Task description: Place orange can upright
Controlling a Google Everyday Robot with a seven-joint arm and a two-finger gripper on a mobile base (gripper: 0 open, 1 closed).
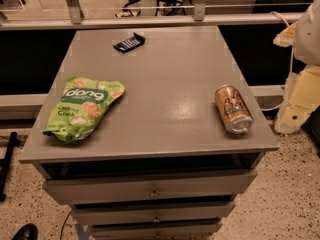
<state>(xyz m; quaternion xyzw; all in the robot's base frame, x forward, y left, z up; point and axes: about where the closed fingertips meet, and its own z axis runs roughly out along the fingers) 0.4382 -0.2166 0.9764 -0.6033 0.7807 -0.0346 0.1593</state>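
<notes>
Nearest the camera are the drawers (pixel 150 186) of a grey cabinet, and its flat top is the surface (pixel 165 84) that carries everything. The orange can (pixel 233 109) lies on its side close to the front right corner, one silver end turned toward the camera and its length running roughly front to back. It touches nothing else and has not yet been stood up. The pincer (pixel 296 109) appears to be the pale yellow-white part hanging off the right edge, just beyond the can and lower than the arm above it; I cannot tell whether it is apart or together. To do this step well, I judge the approach should come from the right and over the can, closing across its round body near the middle rather than on the slippery ends. Then lift enough to clear the surface, turn it until a silver end faces down, and set it down a little inward from the corner, since a smooth can so near the edge could roll or tip off. At the left front lies the green snack bag (pixel 84 106), well apart from the can, with "dong" in white letters and a smaller word below that looks like "Crack". The can's print is not readable. Farther back sits a small dark packet (pixel 129 42) with pale marks I cannot read, and behind it a metal rail (pixel 150 21).
</notes>
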